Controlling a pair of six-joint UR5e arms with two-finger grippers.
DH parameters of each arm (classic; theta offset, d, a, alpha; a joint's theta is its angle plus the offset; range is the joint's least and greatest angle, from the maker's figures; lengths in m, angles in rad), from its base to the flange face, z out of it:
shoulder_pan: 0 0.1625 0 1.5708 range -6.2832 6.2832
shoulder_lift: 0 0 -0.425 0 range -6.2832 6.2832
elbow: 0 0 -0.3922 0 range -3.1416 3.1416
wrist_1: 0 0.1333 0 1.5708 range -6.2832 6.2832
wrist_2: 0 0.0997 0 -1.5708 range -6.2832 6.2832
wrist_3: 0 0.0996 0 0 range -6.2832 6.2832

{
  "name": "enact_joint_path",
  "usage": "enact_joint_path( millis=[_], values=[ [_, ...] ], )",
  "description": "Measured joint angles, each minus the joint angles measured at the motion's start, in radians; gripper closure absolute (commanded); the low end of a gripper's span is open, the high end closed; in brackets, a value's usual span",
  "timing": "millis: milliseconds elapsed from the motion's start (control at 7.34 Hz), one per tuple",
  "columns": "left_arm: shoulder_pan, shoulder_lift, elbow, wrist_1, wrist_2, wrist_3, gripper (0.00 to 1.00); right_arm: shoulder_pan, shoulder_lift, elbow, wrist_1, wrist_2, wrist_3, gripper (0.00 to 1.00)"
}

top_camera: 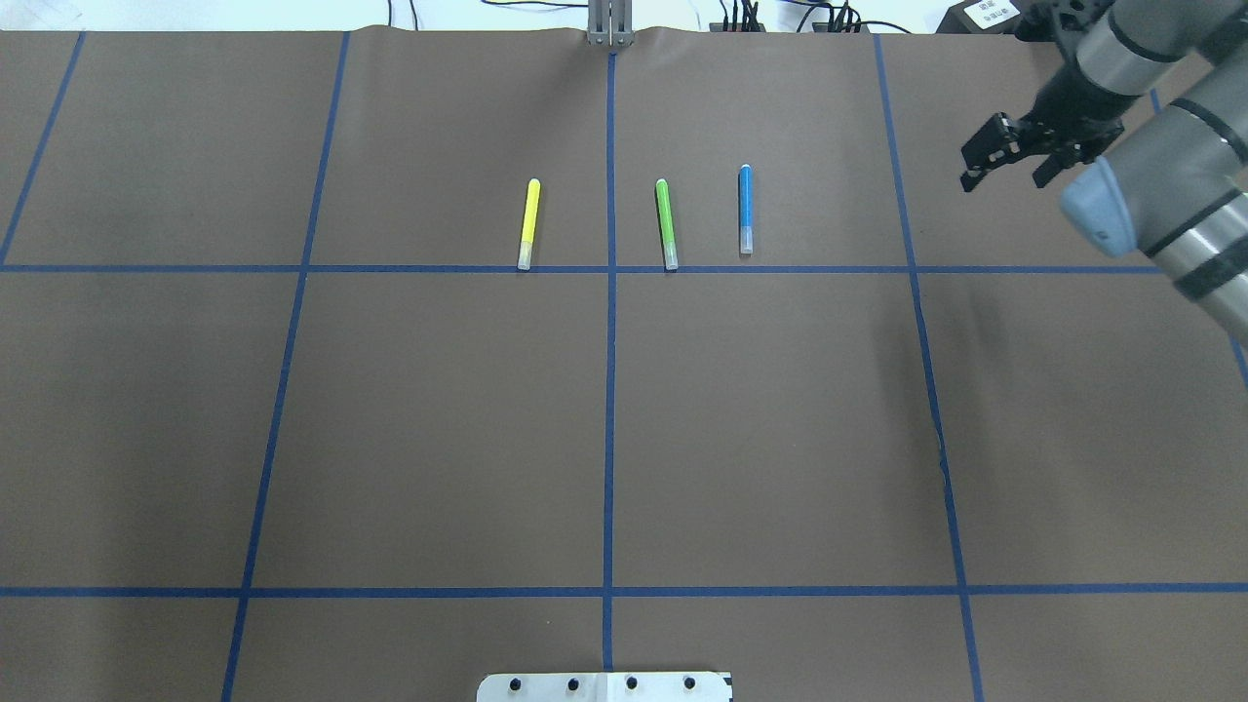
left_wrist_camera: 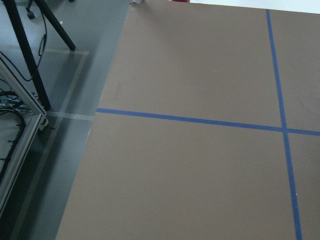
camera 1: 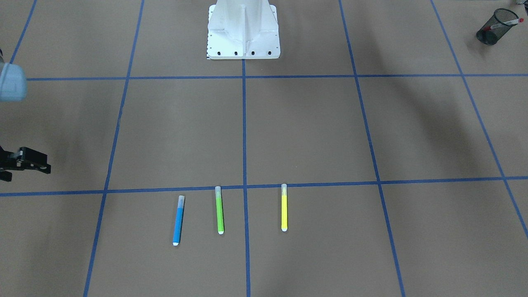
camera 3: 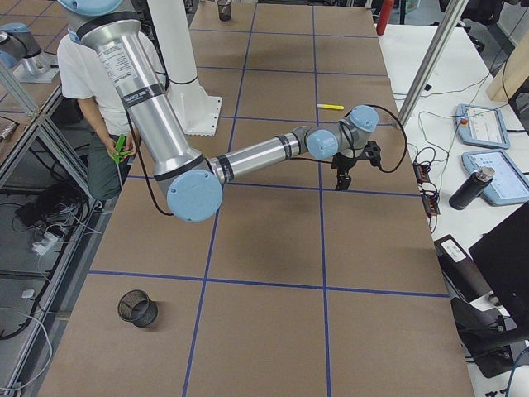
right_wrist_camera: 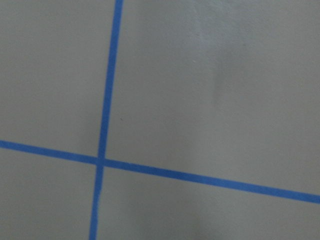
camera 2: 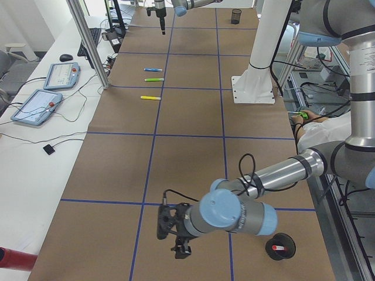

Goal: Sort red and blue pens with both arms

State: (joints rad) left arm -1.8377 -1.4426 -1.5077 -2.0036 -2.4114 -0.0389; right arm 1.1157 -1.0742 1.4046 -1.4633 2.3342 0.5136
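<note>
Red marker already in mesh cup; blue highlighter next. R gripper spread, empty, must reach over & straddle it. L gripper: can't tell

You'll find the blue highlighter, pale cap on, lying flat just beside the green highlighter and parallel to it. Your white-barrelled red marker leans in a black mesh cup, well apart from it
</note>
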Motion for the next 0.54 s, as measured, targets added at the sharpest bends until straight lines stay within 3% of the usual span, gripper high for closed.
enact_joint_path(
  millis=[272,545],
  values=[
    [0.107,-0.147,0.007,0.189,-0.004,-0.001,0.01,-0.099,0.121,-0.139,0.132,-0.119,0.213,0.03],
    [0.142,-0.190,0.012,0.232,-0.017,-0.001,0.01,-0.172,0.258,-0.282,0.177,-0.205,0.313,0.07]
  ],
)
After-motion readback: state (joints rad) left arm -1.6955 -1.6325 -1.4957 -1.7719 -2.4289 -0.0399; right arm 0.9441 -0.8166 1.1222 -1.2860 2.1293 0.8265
